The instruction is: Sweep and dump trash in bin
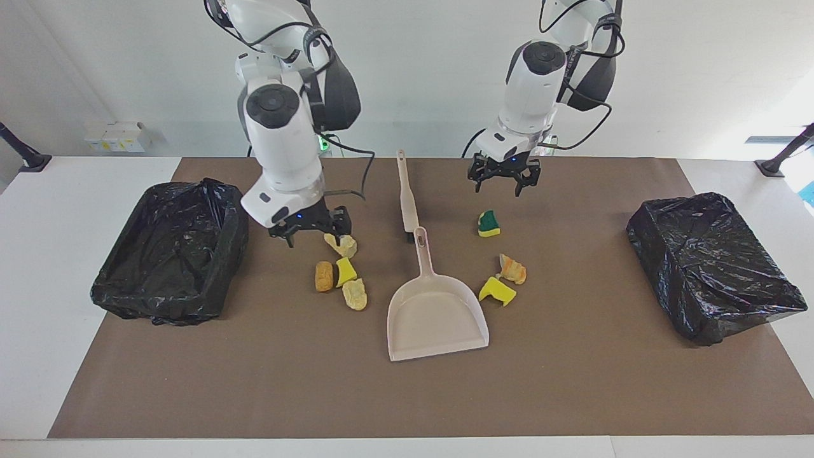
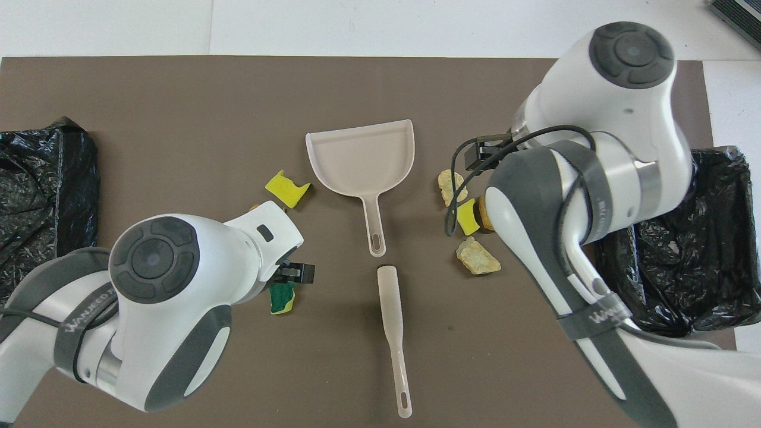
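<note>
1. The left gripper (image 1: 504, 180), jaws spread and empty, hangs over the mat near the green-and-yellow chunk (image 1: 488, 223).
2. The right gripper (image 1: 310, 228), also spread and empty, hangs beside the tan chunk (image 1: 342, 244) of the four-piece cluster.
3. The dustpan (image 1: 437, 315) lies mid-mat, its brush (image 1: 405, 197) nearer the robots; trash lies beside it toward both ends.
4. Each black-lined bin (image 1: 170, 251) sits at a mat end, with the dustpan, brush and trash between.

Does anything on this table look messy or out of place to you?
Yes: foam chunks lie loose on the brown mat, four in a cluster toward the right arm's end and three toward the left arm's end, either side of the empty dustpan. Both black-lined bins look empty. Nothing seems broken or tipped.
</note>
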{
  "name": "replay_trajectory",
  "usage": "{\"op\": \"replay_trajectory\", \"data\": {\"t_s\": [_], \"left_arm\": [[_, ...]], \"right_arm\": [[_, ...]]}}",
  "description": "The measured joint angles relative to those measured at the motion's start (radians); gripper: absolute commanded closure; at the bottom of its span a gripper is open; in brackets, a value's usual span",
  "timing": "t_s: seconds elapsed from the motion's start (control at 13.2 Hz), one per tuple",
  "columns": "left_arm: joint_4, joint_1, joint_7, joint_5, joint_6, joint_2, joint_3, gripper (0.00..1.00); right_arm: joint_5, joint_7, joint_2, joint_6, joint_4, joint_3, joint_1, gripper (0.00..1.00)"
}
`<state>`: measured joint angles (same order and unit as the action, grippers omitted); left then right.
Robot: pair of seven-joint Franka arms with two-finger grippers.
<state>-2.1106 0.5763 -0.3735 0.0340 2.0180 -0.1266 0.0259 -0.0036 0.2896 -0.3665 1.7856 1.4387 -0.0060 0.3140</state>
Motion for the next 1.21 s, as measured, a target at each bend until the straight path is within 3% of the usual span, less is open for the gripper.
{"op": "replay_trajectory", "data": {"t_s": [0.46,0.91,1.21], "left_arm": [[-0.221,0.209,-0.245,0.0,0.332,-0.007,-0.003,0.0],[-0.287,0.429,-0.429,-0.002,0.391,0.0,-0.006,0.0],[-0.298,0.476,-0.48,-0.014,0.442,0.044,-0.015,0.0]], "right_arm": [[0.081,0.02,-0.073,0.01,-0.016,0.049,0.057,0.0],[0.1,0.056,-0.172,0.084,-0.018,0.053,0.189,0.0],[0.1,0.063,-0.193,0.116,-0.017,0.053,0.221,0.05]]}}
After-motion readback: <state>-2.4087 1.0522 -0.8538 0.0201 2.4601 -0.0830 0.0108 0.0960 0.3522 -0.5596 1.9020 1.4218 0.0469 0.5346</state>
